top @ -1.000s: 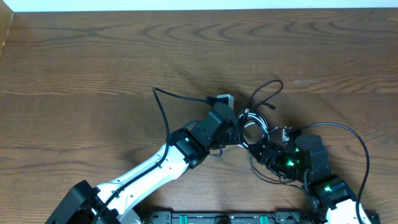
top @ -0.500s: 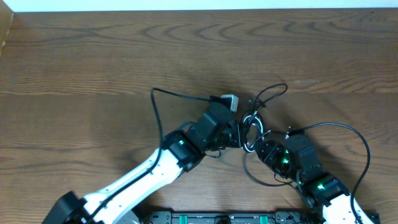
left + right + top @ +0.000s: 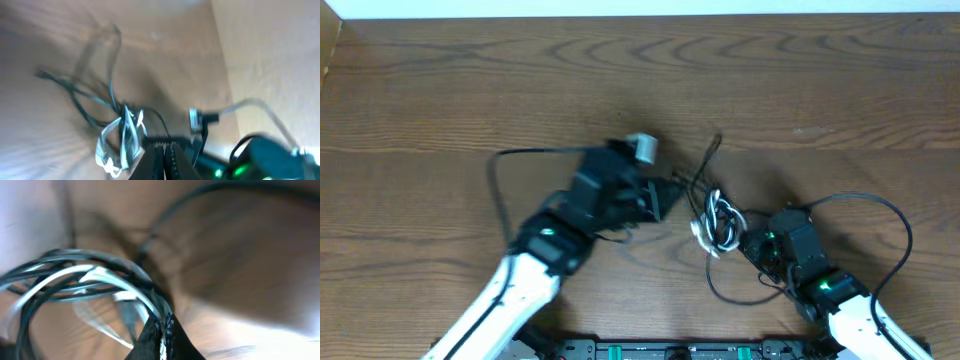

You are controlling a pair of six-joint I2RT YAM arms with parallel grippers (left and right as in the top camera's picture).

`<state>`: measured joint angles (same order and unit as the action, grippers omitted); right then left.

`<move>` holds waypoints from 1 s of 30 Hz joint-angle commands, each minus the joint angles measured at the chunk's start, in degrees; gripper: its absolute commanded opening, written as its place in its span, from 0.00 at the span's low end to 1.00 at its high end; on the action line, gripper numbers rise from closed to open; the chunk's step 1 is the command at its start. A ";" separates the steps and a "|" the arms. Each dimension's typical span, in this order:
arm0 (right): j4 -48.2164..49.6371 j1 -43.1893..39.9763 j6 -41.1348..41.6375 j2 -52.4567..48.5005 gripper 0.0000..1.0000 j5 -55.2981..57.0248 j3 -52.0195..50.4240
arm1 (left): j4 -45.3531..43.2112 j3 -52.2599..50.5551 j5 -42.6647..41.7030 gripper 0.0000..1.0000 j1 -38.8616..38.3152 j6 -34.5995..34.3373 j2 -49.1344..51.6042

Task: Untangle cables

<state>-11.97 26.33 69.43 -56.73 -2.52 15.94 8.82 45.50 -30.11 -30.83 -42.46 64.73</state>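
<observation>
Two closed pincers (image 3: 663,198) (image 3: 748,241) flank one tangle of cables (image 3: 718,222).

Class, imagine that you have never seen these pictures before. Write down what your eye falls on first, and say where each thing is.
First comes the knot of cables, white loops wound up with thin black cords, lying right of the middle of the wooden table. Next come the two robot arms reaching in from the near edge. The left hand and the right hand sit close on either side of the knot, both shut.
</observation>
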 commanded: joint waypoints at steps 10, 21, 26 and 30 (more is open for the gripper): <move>8.26 -5.44 -16.81 -0.17 0.01 4.44 0.00 | 4.09 1.57 -4.79 0.08 12.02 7.13 -1.01; 28.55 -5.44 -29.83 -0.17 0.01 -29.55 5.62 | 6.38 1.55 -4.63 0.30 12.00 7.08 1.49; 20.59 -5.38 -29.27 -0.57 0.27 -22.01 5.60 | 10.43 1.55 -4.09 0.61 11.93 7.13 1.51; 19.08 -4.85 -29.22 -1.05 0.39 -21.53 5.60 | 12.94 1.55 -1.31 0.66 10.73 7.13 1.51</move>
<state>8.21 21.15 40.84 -57.52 -25.26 21.41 20.53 45.82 -33.80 -19.25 -35.97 66.02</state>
